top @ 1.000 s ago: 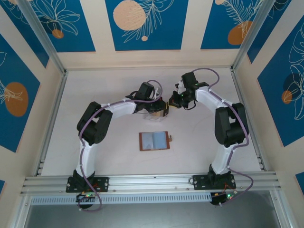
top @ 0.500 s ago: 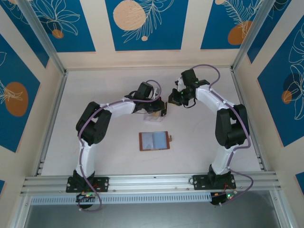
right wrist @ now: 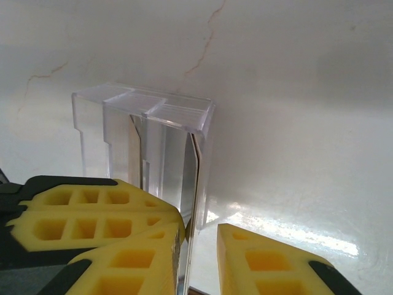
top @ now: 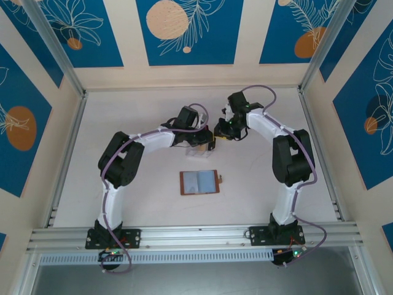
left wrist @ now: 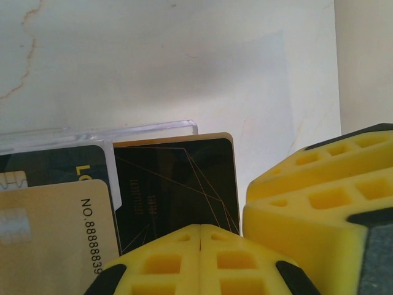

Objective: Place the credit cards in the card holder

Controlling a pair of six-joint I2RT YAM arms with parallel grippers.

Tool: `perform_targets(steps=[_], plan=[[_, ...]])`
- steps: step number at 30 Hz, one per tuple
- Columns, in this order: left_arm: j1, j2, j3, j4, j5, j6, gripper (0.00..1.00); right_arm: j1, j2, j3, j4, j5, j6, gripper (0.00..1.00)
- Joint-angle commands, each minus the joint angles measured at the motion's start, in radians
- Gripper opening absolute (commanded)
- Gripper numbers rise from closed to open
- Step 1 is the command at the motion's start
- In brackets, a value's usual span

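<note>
Putting a card in: left pincer (left wrist: 201,230) pressed together by the clear box (right wrist: 147,141); right pincer (right wrist: 200,232), spread, straddles the black card (left wrist: 178,184) and should next close on it.

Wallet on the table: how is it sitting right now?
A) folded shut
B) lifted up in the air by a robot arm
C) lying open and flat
C: in the top view the wallet lies flat on the table, spread open with its grey-blue inside facing up and nothing holding it.
</note>
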Motion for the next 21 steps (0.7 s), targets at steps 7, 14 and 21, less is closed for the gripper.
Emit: perform_targets(steps=[7, 14, 21], plan=[[0.002, 0.008, -0.035, -0.056, -0.001, 0.019, 0.00, 0.021, 0.023, 0.035, -0.029, -0.009, -0.014, 0.10], [0.004, 0.007, -0.037, -0.056, -0.002, 0.020, 0.00, 0.024, 0.004, 0.037, -0.045, 0.001, -0.024, 0.00], [0.012, -0.011, -0.038, -0.065, -0.006, 0.026, 0.03, 0.018, -0.026, 0.034, -0.057, -0.016, -0.034, 0.00]])
